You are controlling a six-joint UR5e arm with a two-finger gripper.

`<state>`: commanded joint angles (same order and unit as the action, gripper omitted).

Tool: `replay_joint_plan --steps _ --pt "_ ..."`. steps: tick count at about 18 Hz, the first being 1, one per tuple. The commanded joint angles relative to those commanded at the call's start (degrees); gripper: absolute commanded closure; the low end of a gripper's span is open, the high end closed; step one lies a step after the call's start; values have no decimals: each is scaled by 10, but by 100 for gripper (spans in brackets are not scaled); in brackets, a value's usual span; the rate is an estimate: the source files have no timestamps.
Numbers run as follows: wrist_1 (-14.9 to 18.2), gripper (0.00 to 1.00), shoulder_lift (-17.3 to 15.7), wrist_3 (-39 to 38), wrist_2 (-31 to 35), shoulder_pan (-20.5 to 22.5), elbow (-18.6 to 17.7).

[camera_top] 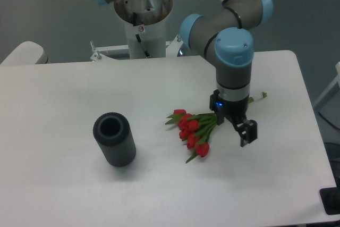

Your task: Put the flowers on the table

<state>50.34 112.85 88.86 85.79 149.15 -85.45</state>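
Note:
The flowers (192, 131), a bunch of red tulips with green leaves and long stems, lie flat on the white table (74, 89) right of its middle. Their heads point left and the stem ends reach out to the right behind the arm. My gripper (235, 125) hangs well above the stems, slightly right of the blooms. Its fingers (249, 132) are spread apart and hold nothing, so it is open.
A dark grey ribbed cylinder vase (114, 139) stands upright at the left of the table, well apart from the flowers. The robot base (142, 19) rises behind the far edge. The table's right edge runs close to the arm.

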Motion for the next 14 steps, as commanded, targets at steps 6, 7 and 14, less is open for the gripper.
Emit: replay_joint_plan --steps 6,7,14 --pt "113 0 39 0 -5 7 138" --pt "125 0 45 0 -9 12 156" --pt "161 0 59 100 -39 68 197"
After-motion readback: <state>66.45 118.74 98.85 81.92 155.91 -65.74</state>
